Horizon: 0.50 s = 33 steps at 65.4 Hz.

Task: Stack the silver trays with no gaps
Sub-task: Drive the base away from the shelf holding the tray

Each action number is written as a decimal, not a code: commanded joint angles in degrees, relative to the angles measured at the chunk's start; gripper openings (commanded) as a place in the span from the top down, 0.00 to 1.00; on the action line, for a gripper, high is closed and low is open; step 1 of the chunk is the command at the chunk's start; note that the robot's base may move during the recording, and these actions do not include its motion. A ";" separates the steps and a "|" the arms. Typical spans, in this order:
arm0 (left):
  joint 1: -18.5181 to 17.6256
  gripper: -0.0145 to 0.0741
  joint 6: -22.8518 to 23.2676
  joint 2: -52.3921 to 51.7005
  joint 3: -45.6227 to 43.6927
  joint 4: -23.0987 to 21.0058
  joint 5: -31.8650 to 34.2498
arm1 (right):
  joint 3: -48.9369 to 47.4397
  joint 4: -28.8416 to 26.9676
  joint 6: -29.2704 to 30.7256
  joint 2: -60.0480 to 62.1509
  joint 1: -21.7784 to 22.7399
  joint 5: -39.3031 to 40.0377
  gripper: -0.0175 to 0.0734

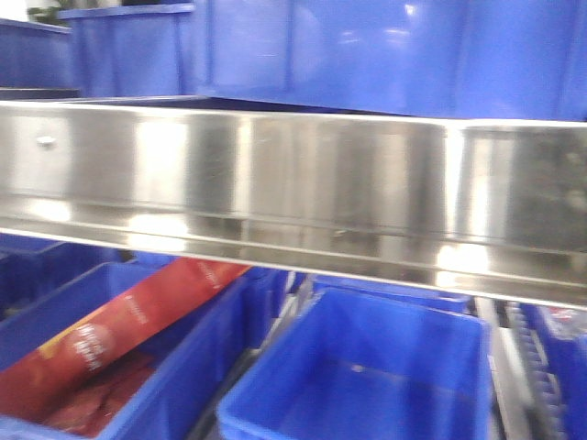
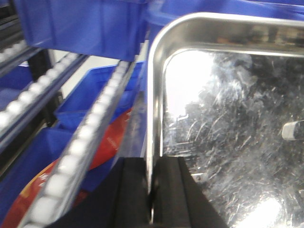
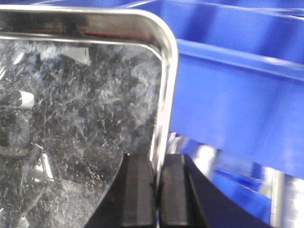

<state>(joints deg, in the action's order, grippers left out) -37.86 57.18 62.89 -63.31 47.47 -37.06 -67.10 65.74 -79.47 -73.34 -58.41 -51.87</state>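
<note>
One silver tray is held between both grippers. In the left wrist view the silver tray (image 2: 228,118) fills the right side, its scratched shiny floor facing the camera, and my left gripper (image 2: 152,190) is shut on its left rim. The right wrist view shows the same tray (image 3: 85,104) on the left, with my right gripper (image 3: 157,190) shut on its right rim just below the rounded corner. No tray or gripper shows in the front view, and no other tray can be seen.
A broad steel shelf rail (image 1: 293,174) with a screw crosses the front view. Blue bins (image 1: 367,385) sit below it, one holding a red package (image 1: 119,330); more bins (image 1: 367,46) stand above. A roller track (image 2: 80,142) runs left of the tray. A blue bin (image 3: 237,95) is close on its right.
</note>
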 commanded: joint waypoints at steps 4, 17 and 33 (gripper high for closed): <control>-0.08 0.85 0.36 -0.32 -0.23 0.84 2.48 | -0.16 2.48 0.82 0.41 -0.08 3.02 0.89; -0.08 0.85 0.36 -0.32 -0.23 0.84 2.48 | -0.16 2.48 0.82 0.41 -0.08 3.02 0.89; -0.08 0.85 0.36 -0.32 -0.23 0.84 2.48 | -0.16 2.48 0.82 0.41 -0.08 3.30 0.89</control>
<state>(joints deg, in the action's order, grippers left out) -37.86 57.18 62.89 -63.31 47.47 -37.06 -67.10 65.74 -79.47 -73.34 -58.41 -51.87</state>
